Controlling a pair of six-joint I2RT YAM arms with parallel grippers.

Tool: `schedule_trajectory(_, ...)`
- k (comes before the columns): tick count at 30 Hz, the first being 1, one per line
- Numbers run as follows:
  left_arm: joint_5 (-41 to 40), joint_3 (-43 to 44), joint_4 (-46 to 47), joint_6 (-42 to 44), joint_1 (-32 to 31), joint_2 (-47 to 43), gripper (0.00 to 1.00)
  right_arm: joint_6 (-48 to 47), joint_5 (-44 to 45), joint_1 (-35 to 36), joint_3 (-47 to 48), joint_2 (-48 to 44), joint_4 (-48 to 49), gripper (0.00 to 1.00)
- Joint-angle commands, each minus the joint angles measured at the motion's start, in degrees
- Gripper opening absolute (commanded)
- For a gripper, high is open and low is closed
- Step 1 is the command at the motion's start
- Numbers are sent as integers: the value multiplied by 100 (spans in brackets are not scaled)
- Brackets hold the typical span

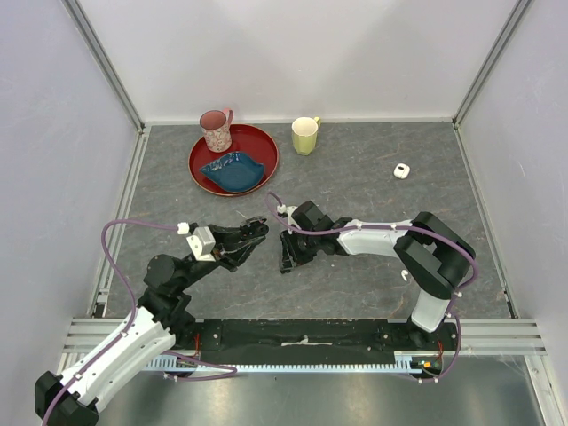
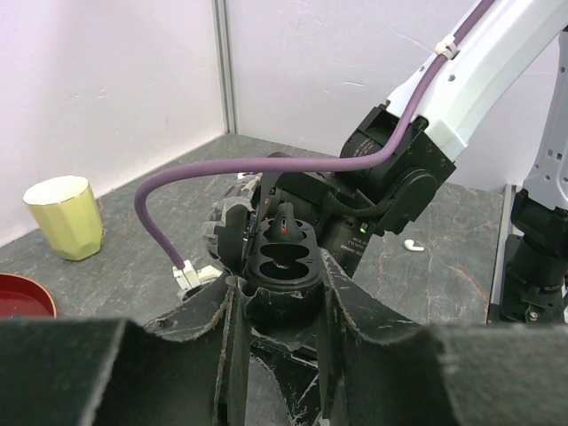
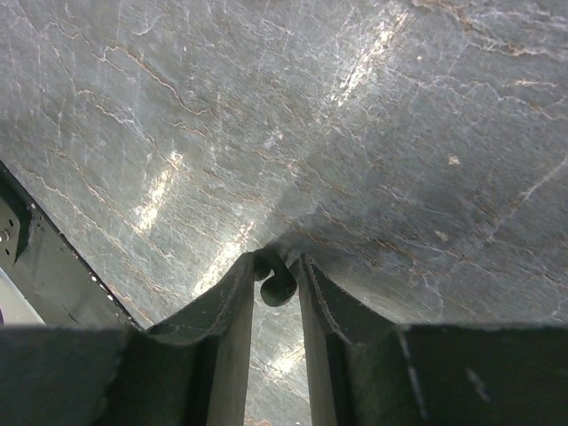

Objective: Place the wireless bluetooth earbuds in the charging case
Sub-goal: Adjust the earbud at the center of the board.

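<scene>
While the left gripper (image 2: pixel 282 293) clamped the dark two-hollowed charging case, the right gripper (image 3: pixel 276 280) pinched a small dark piece; a small white object lay far right.

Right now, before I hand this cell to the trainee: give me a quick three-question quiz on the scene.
1. True or false: the pink mug stands on the red tray.
2. The charging case is: A) on the tray, B) in the left gripper, C) stacked on the mug.
3. Fill in: a loose earbud lies on the table, close to the ___ arm's base.
Key: 1 true; 2 B; 3 right.
</scene>
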Motion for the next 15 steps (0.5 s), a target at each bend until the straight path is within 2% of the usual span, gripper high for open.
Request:
schedule_trajectory(1,-163,-16,202,0,-2,-12,2,-73,18,67,-188,224,-305,33)
schedule_trajectory(15,-207,-51,202,-9,-11,-12,2,67,0,67,-267,171,-76,28)
